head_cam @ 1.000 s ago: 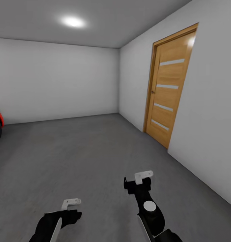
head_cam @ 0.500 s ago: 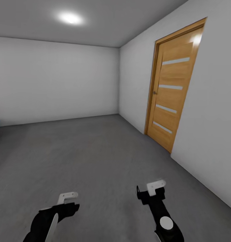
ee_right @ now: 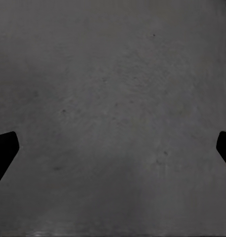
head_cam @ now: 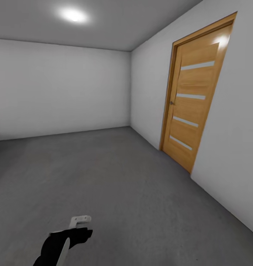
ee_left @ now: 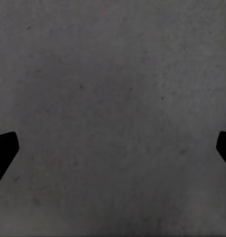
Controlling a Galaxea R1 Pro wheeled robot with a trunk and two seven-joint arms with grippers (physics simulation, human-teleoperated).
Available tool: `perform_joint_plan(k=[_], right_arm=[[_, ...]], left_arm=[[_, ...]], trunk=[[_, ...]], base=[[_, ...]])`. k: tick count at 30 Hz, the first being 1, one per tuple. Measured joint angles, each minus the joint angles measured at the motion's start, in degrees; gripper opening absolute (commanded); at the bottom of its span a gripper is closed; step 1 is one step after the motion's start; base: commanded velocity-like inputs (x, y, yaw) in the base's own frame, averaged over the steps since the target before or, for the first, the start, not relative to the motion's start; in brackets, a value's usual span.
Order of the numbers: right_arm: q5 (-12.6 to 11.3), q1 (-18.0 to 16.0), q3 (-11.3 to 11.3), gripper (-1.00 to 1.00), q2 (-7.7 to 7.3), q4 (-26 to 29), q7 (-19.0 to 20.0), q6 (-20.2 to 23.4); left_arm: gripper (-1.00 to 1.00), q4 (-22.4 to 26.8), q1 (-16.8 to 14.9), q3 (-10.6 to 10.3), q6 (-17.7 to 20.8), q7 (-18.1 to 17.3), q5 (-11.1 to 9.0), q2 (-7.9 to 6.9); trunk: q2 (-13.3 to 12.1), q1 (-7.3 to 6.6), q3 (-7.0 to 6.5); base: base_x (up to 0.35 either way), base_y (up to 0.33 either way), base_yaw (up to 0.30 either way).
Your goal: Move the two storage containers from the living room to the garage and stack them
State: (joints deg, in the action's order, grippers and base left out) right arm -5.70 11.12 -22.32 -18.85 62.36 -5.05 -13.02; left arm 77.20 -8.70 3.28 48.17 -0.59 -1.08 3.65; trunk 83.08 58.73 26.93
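Head view: a bare garage (head_cam: 67, 92) with plain white walls, a grey ceiling and one round ceiling light (head_cam: 72, 14).
Door: a wooden door (head_cam: 193, 99) with four pale horizontal strips stands shut in the right-hand wall, its small handle on its left edge.
Floor: the floor (head_cam: 115, 177), dark grey, matt concrete, runs from the near edge to the back wall.
Left arm: the black forearm rises from the lower edge at left; the left gripper (head_cam: 79, 221) shows as a white bracket on a black body, low over the concrete.
Left wrist view: mottled grey concrete (ee_left: 113, 98) under the left gripper (ee_left: 113, 153); the black fingertips (ee_left: 3, 150) sit at opposite edges of the frame, spread wide with nothing between them.
Right wrist view: the same grey concrete (ee_right: 113, 108) below the right gripper (ee_right: 113, 150); its dark fingertips (ee_right: 3, 150) also stand far apart at the frame's edges, holding nothing.
Task's place: the garage floor lies directly beneath both pairs of fingers, apart from them.
Hard to make out: the fingertips are cut off by the frame edges, so only their inner corners show; how high they hang above the floor cannot be told.
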Motion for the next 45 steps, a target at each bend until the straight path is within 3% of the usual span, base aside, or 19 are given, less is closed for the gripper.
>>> perform_joint_plan(k=[2, 4, 7, 9, 10, 11, 17, 33, 45], right_arm=[[-0.1, 0.1, 0.1, 1.00, -0.33, -7.3, 7.2, -5.1], [-0.1, 0.2, 0.3, 1.00, -0.52, -11.4, 11.9, -7.5], [-0.1, 0.2, 1.3, 1.00, -0.76, -15.1, 15.9, -9.0], [-0.2, 0.2, 3.9, 1.00, -0.86, -16.7, 17.7, -9.7], [-0.2, 0.2, 7.5, 1.00, -0.90, -17.5, 18.9, -10.0], [-0.1, 0.2, 8.5, 1.00, -0.91, -17.6, 19.3, -10.1], [-0.4, 0.2, 10.2, 1.00, -0.71, -17.2, 20.3, -9.8], [-0.6, 0.2, 10.3, 1.00, -0.52, -17.2, 20.4, -9.7], [-0.7, 0.2, 10.3, 1.00, -0.42, -17.3, 20.5, -9.7]], left_arm=[[1.00, -0.6, 0.0, -0.4, 0.0, 0.0, -0.1, 0.32], [1.00, -0.8, 0.0, -0.5, 0.0, -0.1, -0.1, 0.44], [1.00, -0.9, 0.0, -0.6, -0.1, -0.2, -0.1, 0.55], [1.00, -1.0, 0.0, -0.6, -0.1, -0.2, -0.4, 0.75], [1.00, -1.0, 0.0, -0.6, -0.2, -0.3, -1.3, 1.21], [1.00, -1.0, 0.0, -0.6, -0.4, -0.3, -1.7, 1.42], [1.00, -1.7, 0.0, -0.8, -2.2, -0.3, -2.3, 1.76], [1.00, -4.3, 0.0, -1.1, -2.6, -0.3, -2.3, 1.68], [1.00, -4.3, 0.0, -1.1, -2.6, -0.2, -2.3, 1.71]], trunk=[[0.0, 0.00, 0.00], [0.0, 0.00, 0.00], [0.0, 0.00, 0.00], [0.0, 0.00, 0.00], [0.0, 0.00, 0.00], [0.0, 0.00, 0.00], [0.0, 0.00, 0.00], [0.0, 0.00, 0.00], [-4.8, -2.63, -2.15]], base=[[0.339, 0.000, 0.000], [0.339, 0.000, 0.000], [0.339, 0.000, 0.000], [0.339, 0.000, 0.000], [0.339, 0.000, 0.000], [0.339, 0.000, 0.000], [0.339, 0.000, 0.000], [0.340, -0.049, 0.000], [0.341, -0.089, 0.000]])
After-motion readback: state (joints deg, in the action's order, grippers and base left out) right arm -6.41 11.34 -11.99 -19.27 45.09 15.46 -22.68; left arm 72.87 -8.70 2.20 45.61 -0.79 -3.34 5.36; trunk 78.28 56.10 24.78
